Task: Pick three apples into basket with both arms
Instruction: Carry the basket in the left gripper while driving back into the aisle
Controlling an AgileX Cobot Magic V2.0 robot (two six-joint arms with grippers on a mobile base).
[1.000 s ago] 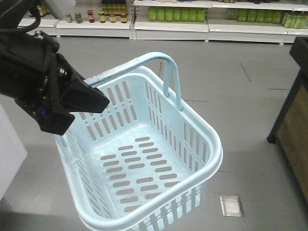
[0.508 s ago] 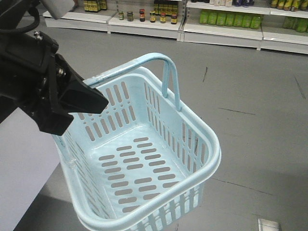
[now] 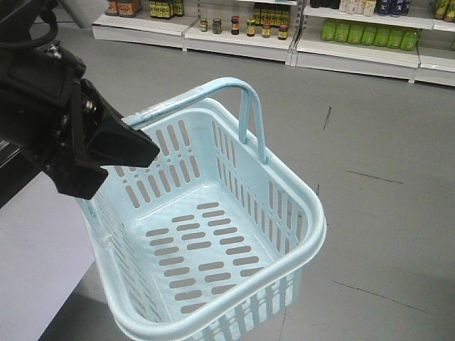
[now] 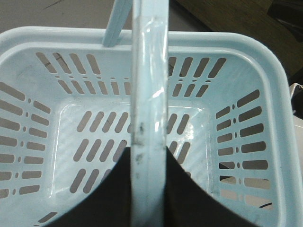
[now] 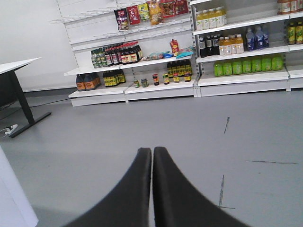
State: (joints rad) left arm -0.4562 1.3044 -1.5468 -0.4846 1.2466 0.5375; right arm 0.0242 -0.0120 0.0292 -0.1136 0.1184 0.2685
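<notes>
Beneath the left claw (image 4: pixel 147 151), the basket (image 4: pixel 258 66) hangs by its handle (image 4: pixel 149 71).

Lt-blue slotted basket (image 3: pixel 206 192) hangs tilted in air.

The basket (image 3: pixel 313 213) is moulded in smooth, glossy pale-blue plastic. Its handle (image 4: pixel 149 85) is scuffed with dark specks and streaked with bright highlights. The left end effector (image 3: pixel 146 147) and the right end effector (image 5: pixel 152 158) are finished in matt black plastic. The grey floor (image 5: pixel 189 127) is smooth with a dull sheen, and is scratched in places.
</notes>
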